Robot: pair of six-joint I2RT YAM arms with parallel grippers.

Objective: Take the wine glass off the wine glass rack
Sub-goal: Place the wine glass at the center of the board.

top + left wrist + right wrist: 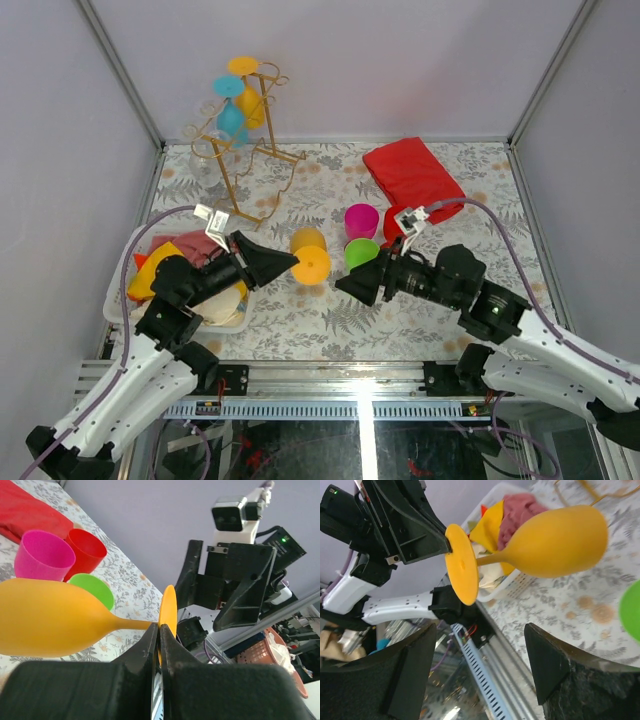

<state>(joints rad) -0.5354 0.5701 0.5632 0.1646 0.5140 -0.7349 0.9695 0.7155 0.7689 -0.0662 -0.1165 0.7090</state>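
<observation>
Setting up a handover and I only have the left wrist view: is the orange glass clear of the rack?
Observer: Yes. From the top, the left gripper holds the orange wine glass out in front of the arms, well apart from the wine glass rack at the back left.
Operator: Anything hanging there?
Observer: A blue glass and another orange glass.
Operator: What's under my left arm?
Observer: A white basket of cloths.

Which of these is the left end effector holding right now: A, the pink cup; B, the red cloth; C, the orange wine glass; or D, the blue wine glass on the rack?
C: the left end effector is shut on the foot end of the orange wine glass, which it holds sideways, off the rack.
</observation>
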